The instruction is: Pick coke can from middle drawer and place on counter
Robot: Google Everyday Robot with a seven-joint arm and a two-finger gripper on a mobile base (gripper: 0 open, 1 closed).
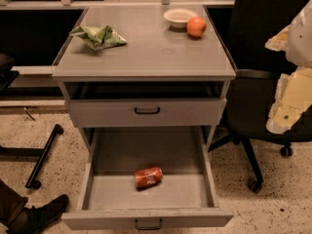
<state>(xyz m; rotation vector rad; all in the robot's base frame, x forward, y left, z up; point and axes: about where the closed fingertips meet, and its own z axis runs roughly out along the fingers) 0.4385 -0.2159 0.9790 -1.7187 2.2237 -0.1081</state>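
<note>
The coke can lies on its side in the open middle drawer, near the middle and toward the front of the tray. The drawer is pulled far out, with its dark handle at the bottom edge of the view. The counter is the grey cabinet top above it. My gripper shows as pale arm parts at the right edge. It is higher than the upper drawer, far to the right of the can and well above it, and nothing shows in it.
On the counter are a crumpled green bag at the left, and a white bowl and an orange at the back right. An upper drawer is slightly out. A black office chair stands to the right. A person's shoe is at the lower left.
</note>
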